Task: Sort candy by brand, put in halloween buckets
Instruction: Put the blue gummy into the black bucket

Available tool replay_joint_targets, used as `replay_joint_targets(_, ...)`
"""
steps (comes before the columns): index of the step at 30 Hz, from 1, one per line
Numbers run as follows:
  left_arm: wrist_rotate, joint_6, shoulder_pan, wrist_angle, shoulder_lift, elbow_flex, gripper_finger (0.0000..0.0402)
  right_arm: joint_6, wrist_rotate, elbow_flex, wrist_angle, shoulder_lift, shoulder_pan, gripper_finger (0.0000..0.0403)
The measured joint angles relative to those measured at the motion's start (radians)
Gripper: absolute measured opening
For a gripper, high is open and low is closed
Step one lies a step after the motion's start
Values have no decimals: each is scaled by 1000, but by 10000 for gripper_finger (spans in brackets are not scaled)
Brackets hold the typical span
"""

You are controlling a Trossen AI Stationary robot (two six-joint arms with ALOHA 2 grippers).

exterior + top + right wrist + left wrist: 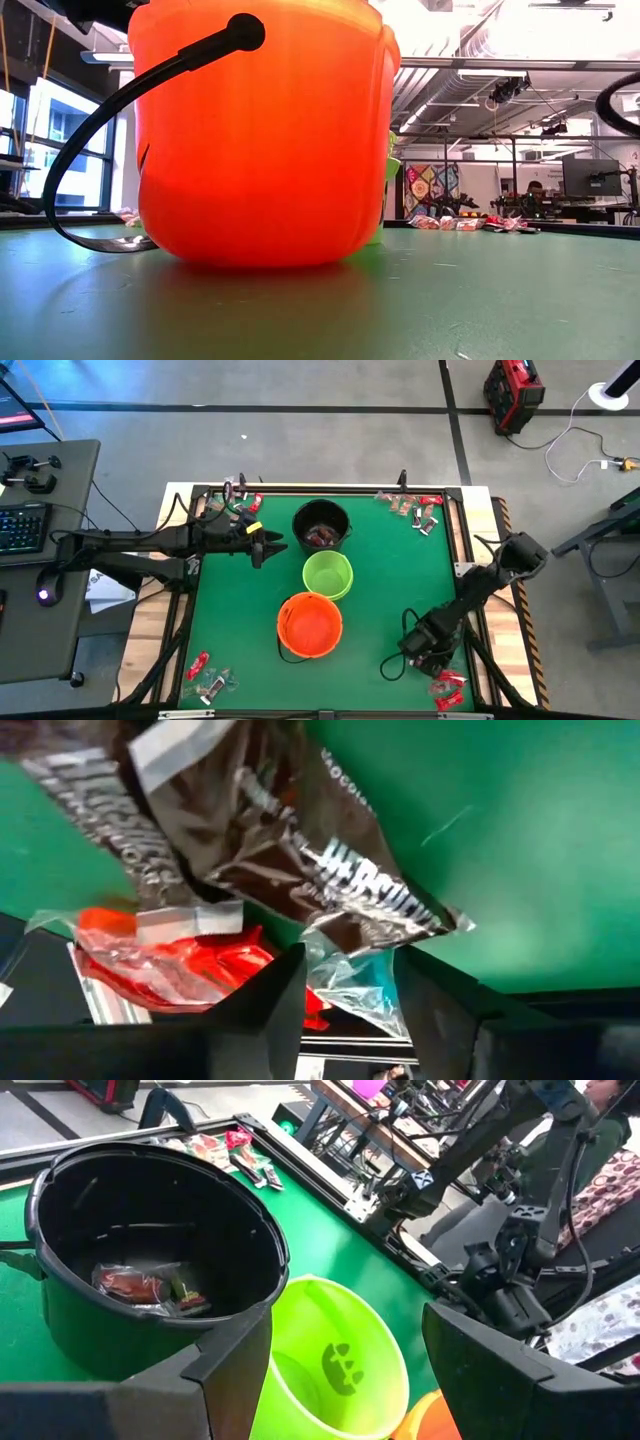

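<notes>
Three buckets (322, 578) mid-table, left end effector (340, 1370) spread beside black bucket (150, 1250), right end effector (345, 990) closing on candy (350, 975) near edge

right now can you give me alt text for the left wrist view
A black bucket holding a few wrapped candy pieces sits beside an empty lime green bucket, seen past the left end effector, whose dark fingers stand open. An orange bucket's rim peeks in, more candy lies by the green table's edge, and the other arm stands beyond.

Grey concrete floor (300, 440) with dark tape lines, desk with keyboard (22, 525), red toolbox (514, 392).
</notes>
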Motion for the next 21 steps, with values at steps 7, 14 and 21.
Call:
replay_joint_targets(7, -8, 1, 0, 0, 0, 0, 250, -51, -11, 15, -41, 21, -1, 69)
replay_joint_targets(14, -12, 1, 24, 1, 0, 0, 250, -211, -5, 132, -308, -92, -35, 18)
replay_joint_targets(21, -12, -1, 54, 1, 0, 0, 250, -409, 248, 328, -466, -257, -193, 9)
